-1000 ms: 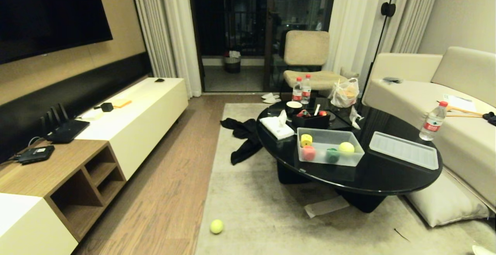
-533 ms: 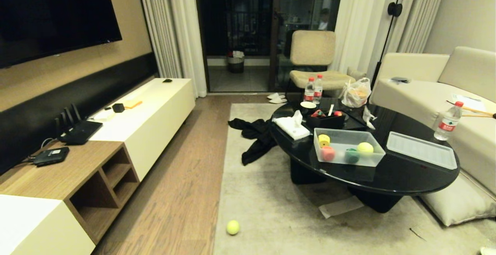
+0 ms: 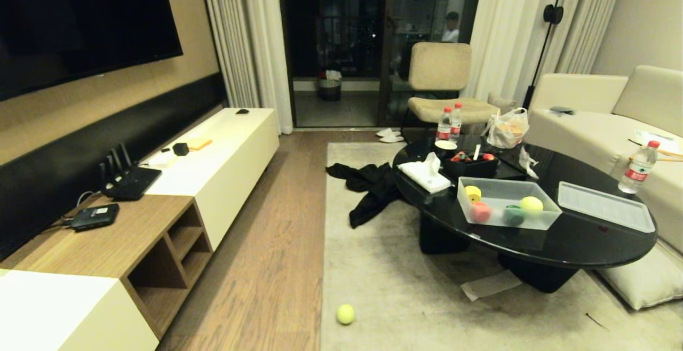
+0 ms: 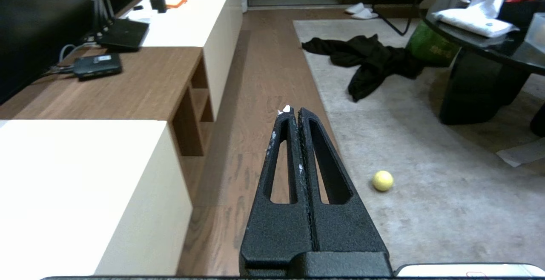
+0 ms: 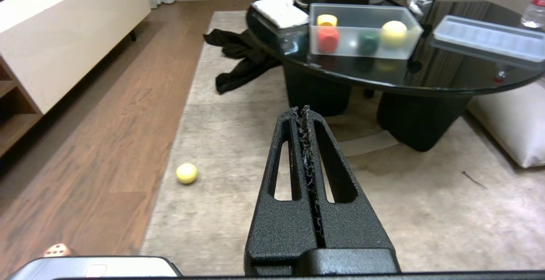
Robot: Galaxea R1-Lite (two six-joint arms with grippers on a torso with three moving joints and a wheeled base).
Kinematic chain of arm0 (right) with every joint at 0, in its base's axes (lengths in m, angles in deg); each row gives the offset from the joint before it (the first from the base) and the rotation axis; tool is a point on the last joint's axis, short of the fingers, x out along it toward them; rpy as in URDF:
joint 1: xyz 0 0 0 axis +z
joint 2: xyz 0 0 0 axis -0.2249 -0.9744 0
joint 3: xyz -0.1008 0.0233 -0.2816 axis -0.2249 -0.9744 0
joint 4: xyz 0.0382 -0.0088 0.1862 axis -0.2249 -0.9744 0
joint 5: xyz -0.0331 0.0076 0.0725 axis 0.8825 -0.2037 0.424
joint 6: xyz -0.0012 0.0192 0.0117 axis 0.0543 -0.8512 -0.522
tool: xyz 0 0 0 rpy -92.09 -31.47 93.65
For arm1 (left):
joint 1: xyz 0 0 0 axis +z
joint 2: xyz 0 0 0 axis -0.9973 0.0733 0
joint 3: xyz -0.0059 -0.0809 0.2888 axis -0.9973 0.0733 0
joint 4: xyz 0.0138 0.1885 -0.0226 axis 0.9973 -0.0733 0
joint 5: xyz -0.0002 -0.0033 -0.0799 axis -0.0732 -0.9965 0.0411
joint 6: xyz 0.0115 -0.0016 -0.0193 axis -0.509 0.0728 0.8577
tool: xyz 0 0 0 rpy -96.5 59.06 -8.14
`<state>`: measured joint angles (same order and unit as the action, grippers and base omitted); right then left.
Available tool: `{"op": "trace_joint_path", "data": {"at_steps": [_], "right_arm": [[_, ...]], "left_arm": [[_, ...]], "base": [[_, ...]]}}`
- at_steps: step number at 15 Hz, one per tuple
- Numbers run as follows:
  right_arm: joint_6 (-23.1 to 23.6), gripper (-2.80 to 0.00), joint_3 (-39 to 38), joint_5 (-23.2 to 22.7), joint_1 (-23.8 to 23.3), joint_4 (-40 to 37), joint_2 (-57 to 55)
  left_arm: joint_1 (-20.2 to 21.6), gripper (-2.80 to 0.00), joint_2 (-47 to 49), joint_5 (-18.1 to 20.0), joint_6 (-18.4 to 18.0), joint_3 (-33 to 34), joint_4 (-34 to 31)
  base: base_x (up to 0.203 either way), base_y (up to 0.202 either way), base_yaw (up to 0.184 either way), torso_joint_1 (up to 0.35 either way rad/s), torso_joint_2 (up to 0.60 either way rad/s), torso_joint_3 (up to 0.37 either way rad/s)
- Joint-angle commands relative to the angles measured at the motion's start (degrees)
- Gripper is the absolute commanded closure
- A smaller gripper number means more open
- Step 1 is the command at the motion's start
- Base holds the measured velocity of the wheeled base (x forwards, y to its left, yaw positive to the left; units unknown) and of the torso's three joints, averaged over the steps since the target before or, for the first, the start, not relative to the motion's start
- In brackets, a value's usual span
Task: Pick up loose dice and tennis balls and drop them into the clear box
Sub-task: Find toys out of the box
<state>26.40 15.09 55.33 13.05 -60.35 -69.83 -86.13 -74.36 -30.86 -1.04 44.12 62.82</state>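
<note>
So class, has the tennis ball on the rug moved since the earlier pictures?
No. The tennis ball keeps its spot by the rug's left edge; the whole view slid right together, so the camera moved.

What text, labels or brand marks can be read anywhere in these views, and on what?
None can be read.
Water bottles on the black table: red labels, print too small.
Bottle near the sofa: red label, unreadable.
Green bag under the table: faint print, blurred.
Black device on the wooden shelf: pale sticker, illegible.
</note>
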Motion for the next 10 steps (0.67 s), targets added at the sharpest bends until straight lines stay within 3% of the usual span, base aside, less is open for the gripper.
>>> {"op": "trace_joint_path", "data": {"at_steps": [1,10], "right_arm": [[0.00,0.00,-0.09,0.00,0.04,0.00,0.00],[0.00,0.00,-0.08,0.00,0.04,0.00,0.00]], "left_arm": [[-0.02,0.00,0.05,0.00,0.00,0.09,0.04],[-0.02,0.00,0.05,0.00,0.00,0.09,0.04]], "base": [[0.000,0.148,-0.024,0.002,0.00,0.000],[0.000,0.000,0.000,0.000,0.00,-0.013]]}}
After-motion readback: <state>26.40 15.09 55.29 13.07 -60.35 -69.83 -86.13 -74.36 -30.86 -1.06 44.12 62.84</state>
